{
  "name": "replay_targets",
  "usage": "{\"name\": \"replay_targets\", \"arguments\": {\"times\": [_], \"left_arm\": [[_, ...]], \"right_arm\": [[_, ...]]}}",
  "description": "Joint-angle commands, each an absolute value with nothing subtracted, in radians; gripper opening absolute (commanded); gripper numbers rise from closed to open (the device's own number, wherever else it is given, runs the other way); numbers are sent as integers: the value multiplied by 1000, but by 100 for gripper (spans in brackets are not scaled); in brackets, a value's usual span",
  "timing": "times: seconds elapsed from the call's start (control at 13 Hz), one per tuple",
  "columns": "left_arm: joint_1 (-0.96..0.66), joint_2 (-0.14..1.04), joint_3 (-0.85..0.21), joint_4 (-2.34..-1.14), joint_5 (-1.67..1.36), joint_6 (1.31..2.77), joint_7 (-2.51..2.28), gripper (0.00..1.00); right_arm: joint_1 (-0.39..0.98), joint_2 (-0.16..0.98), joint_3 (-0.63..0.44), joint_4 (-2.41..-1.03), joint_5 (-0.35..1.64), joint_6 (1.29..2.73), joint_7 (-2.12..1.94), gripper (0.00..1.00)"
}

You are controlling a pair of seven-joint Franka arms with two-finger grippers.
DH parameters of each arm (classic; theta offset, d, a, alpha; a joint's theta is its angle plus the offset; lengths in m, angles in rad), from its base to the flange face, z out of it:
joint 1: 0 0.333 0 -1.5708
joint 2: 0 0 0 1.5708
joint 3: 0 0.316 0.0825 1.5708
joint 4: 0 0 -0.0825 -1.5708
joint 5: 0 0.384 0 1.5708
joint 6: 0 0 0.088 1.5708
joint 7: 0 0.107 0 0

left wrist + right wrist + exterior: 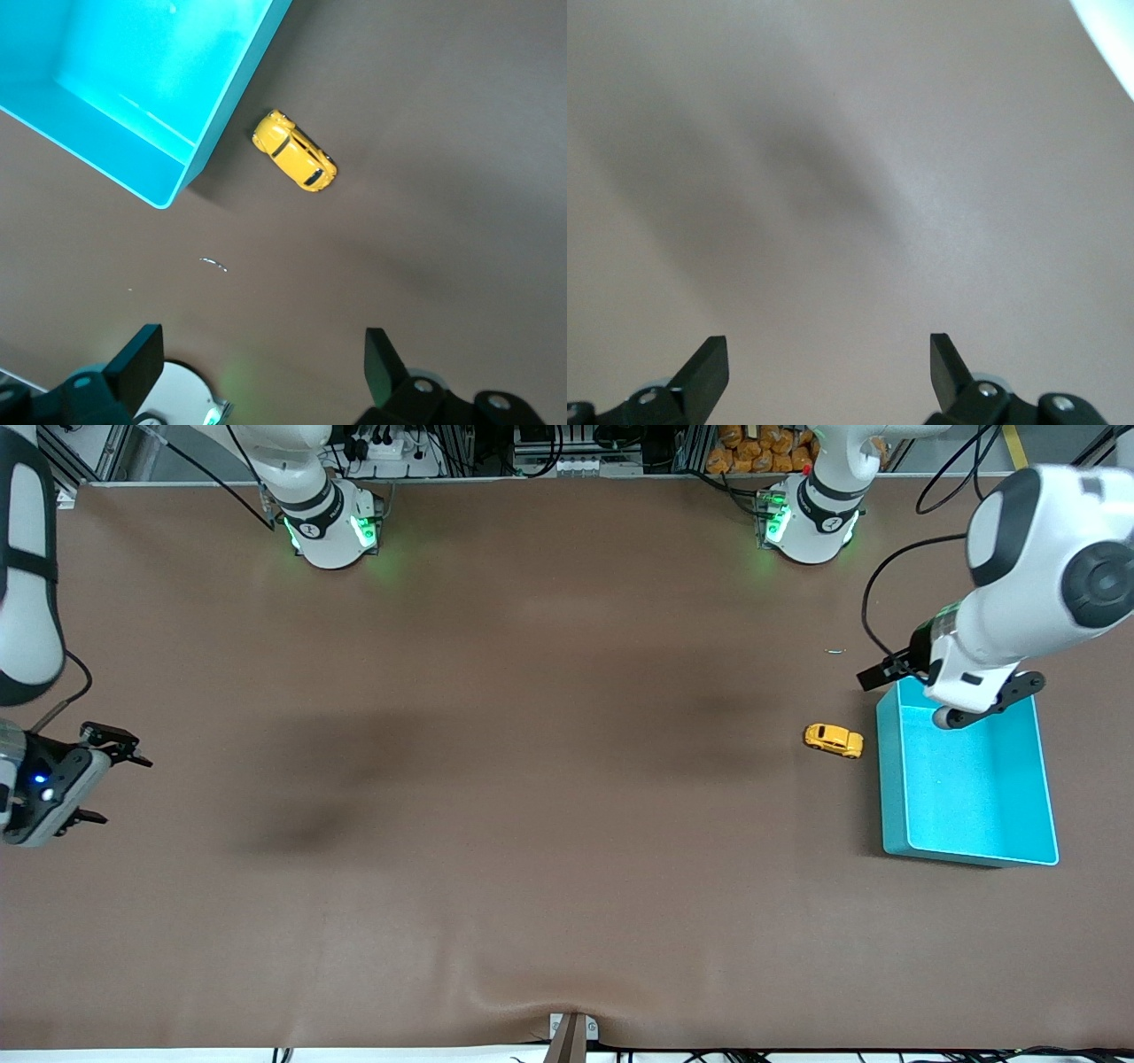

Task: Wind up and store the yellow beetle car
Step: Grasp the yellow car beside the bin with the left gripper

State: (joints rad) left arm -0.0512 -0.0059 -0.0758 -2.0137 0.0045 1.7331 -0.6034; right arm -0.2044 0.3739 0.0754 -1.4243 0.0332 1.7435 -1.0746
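The yellow beetle car (834, 740) stands on its wheels on the brown table, close beside the turquoise bin (890, 779) on the side toward the right arm's end. The bin holds nothing. My left gripper (970, 691) is open and empty, up in the air over the bin's edge nearest the robots' bases. The left wrist view shows the car (295, 163), the bin (232, 96) and the open left gripper (266, 363). My right gripper (111, 779) moves open and empty at the right arm's end of the table. The right wrist view shows this gripper (828, 363) over bare table.
A small pale scrap (836, 651) lies on the table between the car and the left arm's base (811, 518); it also shows in the left wrist view (213, 263). The right arm's base (330, 522) stands along the same edge. A clamp (571, 1032) sits at the table's front edge.
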Motion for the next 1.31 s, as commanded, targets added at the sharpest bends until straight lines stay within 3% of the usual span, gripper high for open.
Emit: {"name": "replay_targets", "arguments": {"times": [0.0,0.31,0.77,1.08,1.23], "left_arm": [[-35,-66,-77,-2225,-14,1924,-696,100],[4,-32,-77,-2422,-14,2280,-848,100],[14,204,-77,-2434,-14,2643,-1197,100],[8,287,-77,-2399,-14,2692,-1288,100],[5,307,-75,-2399,-9,2694,-1290,100]], "right_arm": [[-181,344,75,-1384,48,1669,-875,100],[-115,238,69,-1385,19,1571,-460,100],[-114,80,69,-1405,-11,1480,-132,100],[-127,-79,63,-1639,-2,1622,-124,100],[-136,-104,63,-1697,5,1667,-123,100]]}}
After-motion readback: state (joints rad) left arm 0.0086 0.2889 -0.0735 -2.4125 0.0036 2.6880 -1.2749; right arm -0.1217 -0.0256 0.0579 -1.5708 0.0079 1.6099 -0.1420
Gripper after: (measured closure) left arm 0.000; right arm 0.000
